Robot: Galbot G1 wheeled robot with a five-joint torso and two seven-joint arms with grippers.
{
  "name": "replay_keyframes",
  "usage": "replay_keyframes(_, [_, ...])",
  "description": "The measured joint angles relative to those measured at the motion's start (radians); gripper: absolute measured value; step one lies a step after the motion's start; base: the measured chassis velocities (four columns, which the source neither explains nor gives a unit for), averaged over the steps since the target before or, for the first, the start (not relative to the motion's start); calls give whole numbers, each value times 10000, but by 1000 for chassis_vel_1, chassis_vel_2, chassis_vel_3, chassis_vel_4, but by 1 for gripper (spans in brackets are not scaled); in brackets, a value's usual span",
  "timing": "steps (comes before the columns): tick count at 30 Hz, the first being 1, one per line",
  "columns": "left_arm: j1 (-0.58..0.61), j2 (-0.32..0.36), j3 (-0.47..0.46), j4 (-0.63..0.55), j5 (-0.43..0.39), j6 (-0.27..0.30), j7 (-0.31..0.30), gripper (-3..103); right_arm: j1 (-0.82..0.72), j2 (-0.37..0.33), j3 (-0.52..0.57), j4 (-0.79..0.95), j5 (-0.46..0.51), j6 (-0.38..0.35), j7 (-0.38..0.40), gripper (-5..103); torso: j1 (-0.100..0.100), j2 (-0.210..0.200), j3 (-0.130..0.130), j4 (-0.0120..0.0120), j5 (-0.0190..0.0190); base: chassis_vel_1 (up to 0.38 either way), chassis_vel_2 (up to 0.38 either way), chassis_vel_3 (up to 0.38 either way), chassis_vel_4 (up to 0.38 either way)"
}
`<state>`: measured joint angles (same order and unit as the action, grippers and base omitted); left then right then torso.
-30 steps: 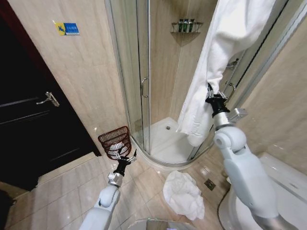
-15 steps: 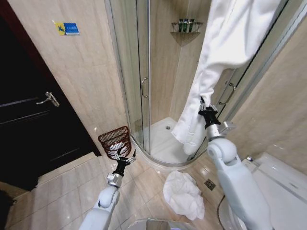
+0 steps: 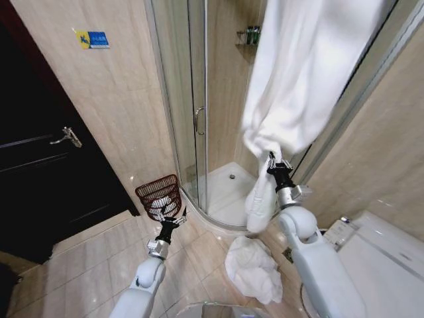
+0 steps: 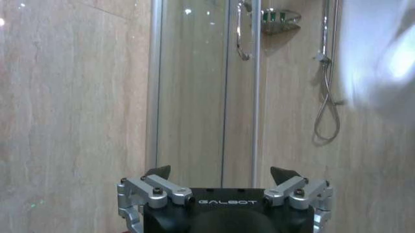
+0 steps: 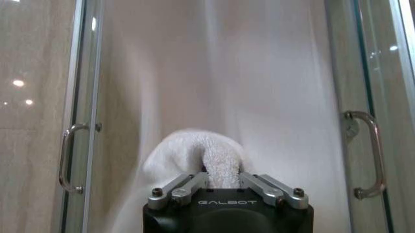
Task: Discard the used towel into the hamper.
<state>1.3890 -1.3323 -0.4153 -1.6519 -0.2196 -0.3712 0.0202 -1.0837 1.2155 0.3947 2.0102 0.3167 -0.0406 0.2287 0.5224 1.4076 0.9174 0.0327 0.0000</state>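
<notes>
My right gripper [image 3: 271,161] pinches a fold of the hanging white towel [image 3: 301,79] before the shower. Soft and limp, it will drape and swing; I judge this bunched fold holds best. Left gripper [image 3: 173,217], jaws spread, hovers beside the hamper [image 3: 159,195].

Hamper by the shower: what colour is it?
Dark reddish-brown wire hamper, clearest in the head view.

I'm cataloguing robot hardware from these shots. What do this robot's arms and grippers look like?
Both arms have smooth, rounded pale grey-white shells with silver metal wrist collars. The left gripper and right gripper are black blocks printed GALBOT in white, carrying silver linkage fingers with bolt heads and dark pointed tips. A small grey box sits beside the right wrist.
</notes>
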Motion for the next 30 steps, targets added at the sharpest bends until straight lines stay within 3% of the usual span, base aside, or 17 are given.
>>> replay_keyframes(9, [-4,79,19,78,-140,-48,-8,100,-544,331,117,-80,-373,423,-32,8,0,1,-1,-1,-2,0,0,0,0])
replay_keyframes(30, [-85,167,28,124,-316,-51,16,100,-537,397,166,-27,-456,485,50,8,0,1,-1,0,-1,0,0,0,0])
